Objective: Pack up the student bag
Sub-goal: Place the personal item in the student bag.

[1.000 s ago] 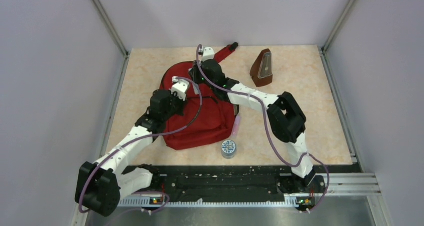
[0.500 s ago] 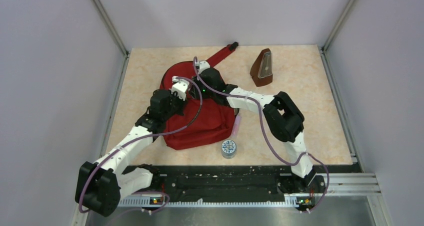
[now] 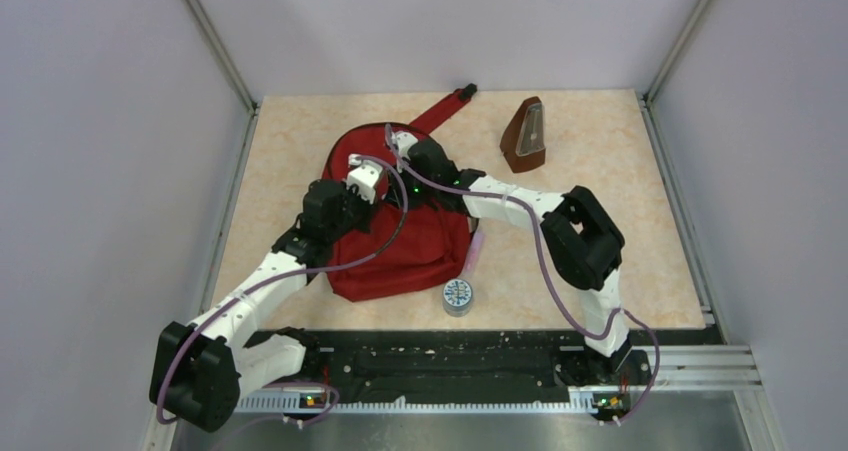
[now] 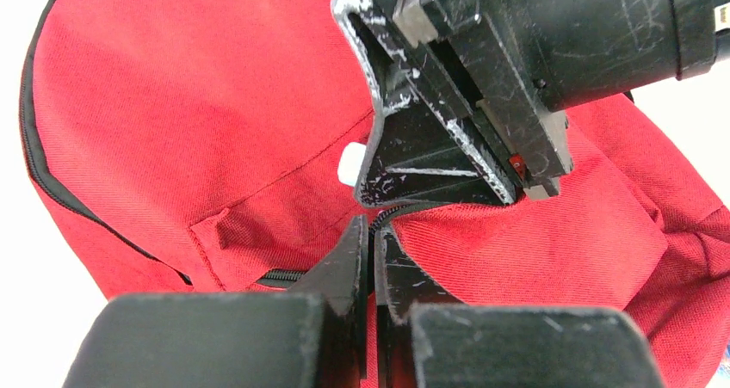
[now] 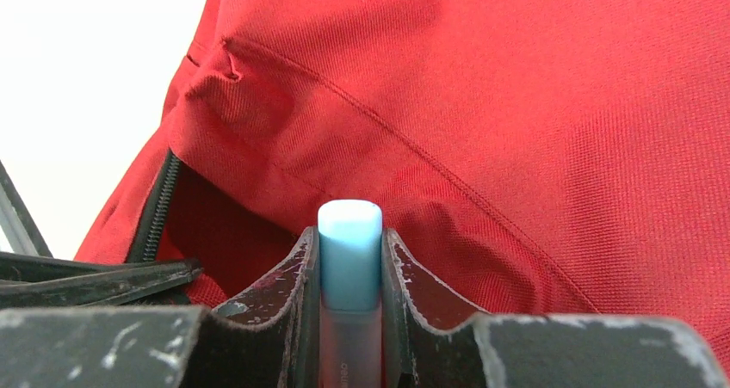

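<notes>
The student bag (image 3: 410, 251), a red backpack with black zippers, lies flat in the middle of the table. My left gripper (image 4: 372, 230) is shut on the bag's black zipper edge (image 4: 392, 211) at the pocket mouth and is seen from above at the bag's upper part (image 3: 375, 179). My right gripper (image 5: 349, 233) is shut on a pen with a light blue cap (image 5: 349, 263). The capped end points at the dark bag opening (image 5: 211, 233). From above, the right gripper (image 3: 393, 161) meets the left one tip to tip.
A brown metronome (image 3: 525, 136) stands at the back right. A round grey tin (image 3: 458, 297) lies by the bag's near right corner, with a pink item (image 3: 472, 251) along the bag's right side. A red strap (image 3: 440, 109) trails toward the back wall.
My right gripper, holding the pen, has moved nearer, down to the bag's mouth beside the left gripper. The left arm has barely shifted.
</notes>
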You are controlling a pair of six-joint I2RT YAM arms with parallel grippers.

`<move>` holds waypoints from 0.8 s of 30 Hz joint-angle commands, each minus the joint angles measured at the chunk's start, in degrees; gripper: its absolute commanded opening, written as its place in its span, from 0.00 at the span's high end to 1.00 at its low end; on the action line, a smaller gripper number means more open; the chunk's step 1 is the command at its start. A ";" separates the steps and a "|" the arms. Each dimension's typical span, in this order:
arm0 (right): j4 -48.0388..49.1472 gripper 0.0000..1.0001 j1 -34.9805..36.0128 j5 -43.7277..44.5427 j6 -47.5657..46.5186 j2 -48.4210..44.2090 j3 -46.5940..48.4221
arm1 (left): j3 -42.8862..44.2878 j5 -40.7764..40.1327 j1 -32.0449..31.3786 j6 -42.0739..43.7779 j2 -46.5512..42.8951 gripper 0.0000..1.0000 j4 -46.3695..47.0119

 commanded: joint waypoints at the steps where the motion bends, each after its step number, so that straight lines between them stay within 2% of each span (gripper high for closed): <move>1: -5.38 0.98 0.33 -4.63 -2.66 -3.95 0.96 | 0.19 -1.77 0.33 0.12 -1.56 1.00 3.74; 2: -5.15 0.93 0.15 -4.90 -2.42 -4.11 0.83 | 0.26 -1.77 0.38 0.15 -1.50 1.00 3.68; 5: -4.05 0.68 -0.36 -5.81 -1.46 -5.00 0.59 | 0.36 -1.77 0.35 0.10 -1.40 1.00 3.58; 8: -2.17 0.49 -0.48 -5.55 -0.63 -6.32 -0.24 | 0.40 -1.80 0.32 0.13 -1.40 1.00 3.58; 10: -1.16 0.40 -0.55 -5.32 -0.18 -7.47 -0.78 | 0.25 -1.86 0.38 0.09 -1.48 1.00 3.58; 17: 2.50 0.30 -2.60 0.69 2.22 -16.82 -7.26 | -0.12 -1.49 0.33 0.21 -2.08 1.00 3.91; 21: 4.41 0.28 -5.47 7.28 4.97 -25.40 -15.44 | -0.63 -1.99 0.37 0.18 -2.75 1.00 4.56; 24: 3.32 0.27 -7.10 15.61 5.77 -31.78 -22.91 | -0.85 -2.27 0.38 0.09 -3.06 1.00 4.72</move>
